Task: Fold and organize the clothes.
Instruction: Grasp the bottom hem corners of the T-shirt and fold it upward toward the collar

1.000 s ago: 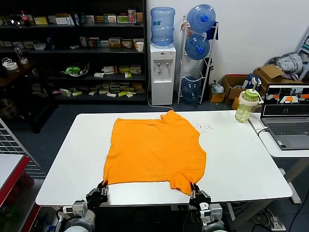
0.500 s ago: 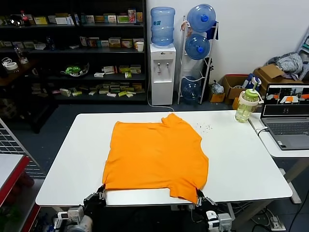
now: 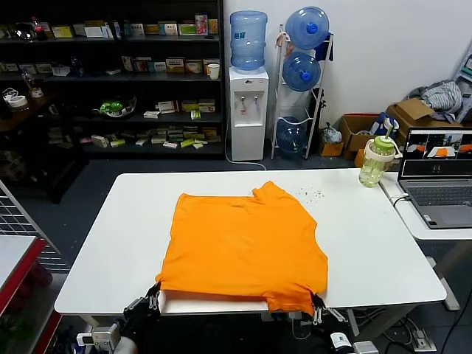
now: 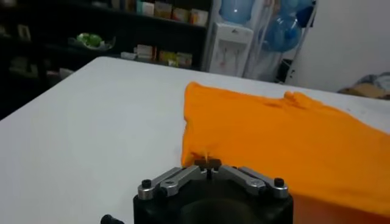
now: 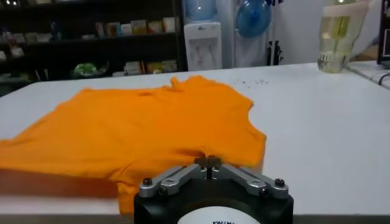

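The clothes are one bright orange T-shirt [image 3: 243, 247] spread flat on the white table [image 3: 110, 236], plain side up, collar at the right side. Its near side seam reaches the table's front edge and is raised slightly there. My left gripper [image 3: 153, 290] sits at the hem's near corner, shut on the cloth; the left wrist view shows its tips [image 4: 208, 162] pinching the orange T-shirt [image 4: 292, 140]. My right gripper [image 3: 317, 301] is shut on the near sleeve. In the right wrist view its tips [image 5: 208, 162] pinch the T-shirt [image 5: 140, 128].
A green drink bottle [image 3: 376, 162] stands at the table's far right corner, with a laptop [image 3: 442, 177] on a side desk beyond it. Small specks [image 3: 313, 194] lie by the far sleeve. Behind the table are a water dispenser [image 3: 247, 110] and dark shelves [image 3: 110, 74].
Both grippers have drawn back toward me and up at the table's front edge, dragging the T-shirt nearer. Its near side seam now lifts at the edge.
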Robot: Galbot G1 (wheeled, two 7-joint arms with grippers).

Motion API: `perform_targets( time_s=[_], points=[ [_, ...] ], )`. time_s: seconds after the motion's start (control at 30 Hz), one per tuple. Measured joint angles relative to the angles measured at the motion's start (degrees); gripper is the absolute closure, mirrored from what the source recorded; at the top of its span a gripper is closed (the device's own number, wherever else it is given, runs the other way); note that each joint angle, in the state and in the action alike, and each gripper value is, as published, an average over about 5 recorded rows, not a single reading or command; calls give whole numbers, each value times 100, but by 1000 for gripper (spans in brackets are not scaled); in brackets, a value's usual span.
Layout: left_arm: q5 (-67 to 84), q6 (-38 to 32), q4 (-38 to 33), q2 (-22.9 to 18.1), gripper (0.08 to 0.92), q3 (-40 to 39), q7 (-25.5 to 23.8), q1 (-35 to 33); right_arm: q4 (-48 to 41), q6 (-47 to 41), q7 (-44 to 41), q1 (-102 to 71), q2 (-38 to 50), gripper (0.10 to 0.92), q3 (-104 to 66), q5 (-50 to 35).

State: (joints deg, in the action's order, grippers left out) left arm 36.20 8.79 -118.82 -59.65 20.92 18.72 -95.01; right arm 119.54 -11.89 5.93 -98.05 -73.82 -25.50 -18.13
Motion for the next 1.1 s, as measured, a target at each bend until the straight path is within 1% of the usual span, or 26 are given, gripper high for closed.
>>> perform_targets(
  time_s=[0.13, 0.4, 0.63, 0.87, 0.93, 1.0, 1.1],
  points=[
    [74, -129, 53, 70, 908, -23, -79, 252, -141, -13, 160, 448, 83, 900, 49, -259],
    [190, -269, 468, 192, 908, -245, -165, 1142, -694, -146, 441, 1562, 157, 900, 289, -711],
    [183, -312, 935, 165, 908, -560, -166, 1833, -1265, -279, 607, 2453, 154, 900, 593, -1005],
    [134, -342, 1390, 100, 908, -814, -180, 2323, -1757, -383, 672, 3141, 132, 898, 884, -1169],
    [129, -338, 1516, 82, 905, -866, -178, 2439, -1878, -417, 673, 3290, 118, 879, 952, -1182],
    [129, -317, 1623, 69, 891, -901, -171, 2537, -1980, -451, 664, 3407, 109, 834, 1002, -1185],
    [122, -262, 1730, 68, 825, -919, -160, 2630, -2080, -487, 630, 3517, 119, 748, 1041, -1173]
  ],
)
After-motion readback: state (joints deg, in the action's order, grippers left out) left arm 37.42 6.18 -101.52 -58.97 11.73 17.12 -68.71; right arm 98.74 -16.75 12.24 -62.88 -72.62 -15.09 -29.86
